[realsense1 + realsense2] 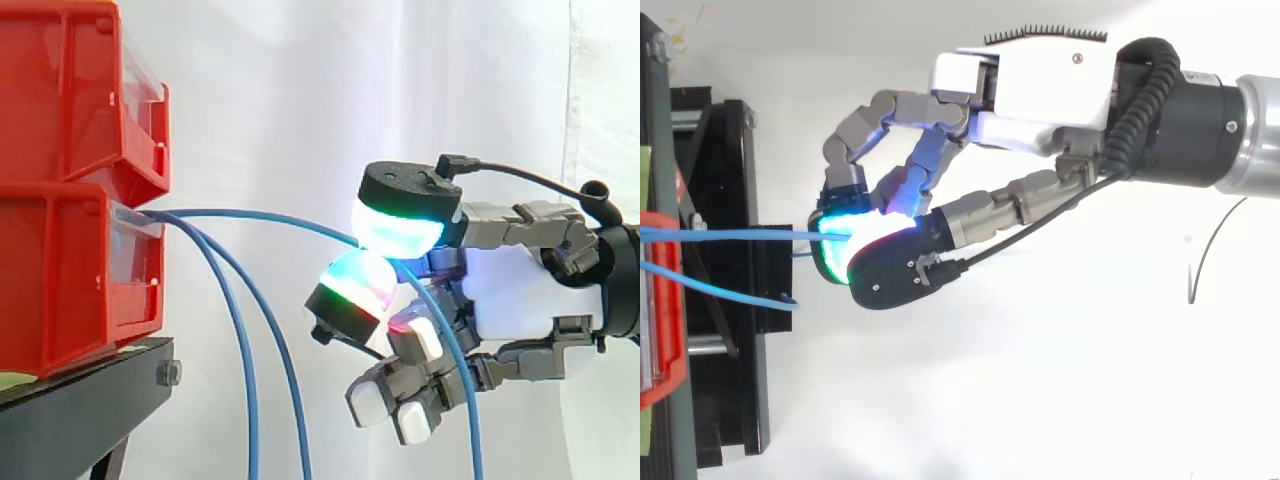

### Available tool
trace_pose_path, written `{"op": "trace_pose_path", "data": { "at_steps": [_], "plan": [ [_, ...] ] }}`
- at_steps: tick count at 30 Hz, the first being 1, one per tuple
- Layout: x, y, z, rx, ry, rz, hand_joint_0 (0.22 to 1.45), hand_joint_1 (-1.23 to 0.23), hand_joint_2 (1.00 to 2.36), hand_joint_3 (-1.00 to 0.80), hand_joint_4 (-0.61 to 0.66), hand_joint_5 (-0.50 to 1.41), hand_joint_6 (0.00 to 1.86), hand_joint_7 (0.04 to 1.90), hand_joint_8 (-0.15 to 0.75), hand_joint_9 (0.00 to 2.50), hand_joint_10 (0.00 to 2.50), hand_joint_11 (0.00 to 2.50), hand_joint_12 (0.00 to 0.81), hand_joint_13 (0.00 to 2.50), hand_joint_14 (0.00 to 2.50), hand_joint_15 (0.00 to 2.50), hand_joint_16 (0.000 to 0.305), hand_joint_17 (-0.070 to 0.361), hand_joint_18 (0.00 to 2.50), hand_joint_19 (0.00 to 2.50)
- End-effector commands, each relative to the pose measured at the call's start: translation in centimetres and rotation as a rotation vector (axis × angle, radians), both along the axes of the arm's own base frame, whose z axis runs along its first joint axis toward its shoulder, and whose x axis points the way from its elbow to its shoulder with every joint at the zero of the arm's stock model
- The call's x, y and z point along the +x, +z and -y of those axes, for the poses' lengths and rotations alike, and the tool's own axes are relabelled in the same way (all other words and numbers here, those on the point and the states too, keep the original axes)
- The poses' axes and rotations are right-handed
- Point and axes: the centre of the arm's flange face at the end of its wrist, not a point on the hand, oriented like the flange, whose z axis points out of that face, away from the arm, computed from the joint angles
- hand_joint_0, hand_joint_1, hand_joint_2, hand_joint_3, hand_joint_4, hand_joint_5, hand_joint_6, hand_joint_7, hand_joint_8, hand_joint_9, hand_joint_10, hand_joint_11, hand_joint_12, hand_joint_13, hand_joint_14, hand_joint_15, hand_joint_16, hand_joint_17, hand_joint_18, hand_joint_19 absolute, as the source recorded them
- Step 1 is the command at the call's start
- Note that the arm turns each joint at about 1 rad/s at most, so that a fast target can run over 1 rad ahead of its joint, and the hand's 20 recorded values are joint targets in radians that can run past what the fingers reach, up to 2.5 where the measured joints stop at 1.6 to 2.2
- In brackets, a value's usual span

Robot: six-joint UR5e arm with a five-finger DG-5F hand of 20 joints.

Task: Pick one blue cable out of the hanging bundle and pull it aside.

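Blue cable (250, 212), thin, arching from red bin (60, 270), pinched by hand (520, 285), 2 other cables (250, 400) hanging beside

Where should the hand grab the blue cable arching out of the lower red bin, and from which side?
Pinch the arched blue cable on its high span, clear of the lower red bin, where it stands apart from the two hanging cables. Approach from the side opposite the bin, one pad above, one below, as the hand grips it now.
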Motion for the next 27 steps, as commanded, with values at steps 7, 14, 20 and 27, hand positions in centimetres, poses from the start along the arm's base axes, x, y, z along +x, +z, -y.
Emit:
{"op": "trace_pose_path", "data": {
  "at_steps": [7,14,20,27],
  "plan": [
    [0.01,0.00,-0.08,0.000,0.000,0.000,0.60,-0.79,1.01,0.13,-0.11,-0.10,0.93,1.10,0.309,1.25,0.02,0.66,0.399,0.91,0.02,0.50,0.056,0.125,0.82,0.51],
    [0.00,0.00,0.04,0.000,-0.002,0.000,0.60,-0.79,1.01,0.13,-0.11,-0.10,0.93,1.10,0.315,1.25,0.02,0.66,0.397,0.92,0.02,0.50,0.055,0.124,0.82,0.52],
    [0.00,0.00,0.04,0.000,-0.002,0.000,0.60,-0.79,1.01,0.13,-0.11,-0.10,0.93,1.10,0.321,1.25,0.02,0.65,0.393,0.92,0.02,0.51,0.055,0.124,0.83,0.53],
    [0.01,0.00,-0.08,0.000,0.000,0.000,0.60,-0.80,1.01,0.12,-0.11,-0.10,0.93,1.10,0.319,1.25,0.02,0.65,0.396,0.92,0.02,0.51,0.056,0.126,0.82,0.52]
  ]
}}
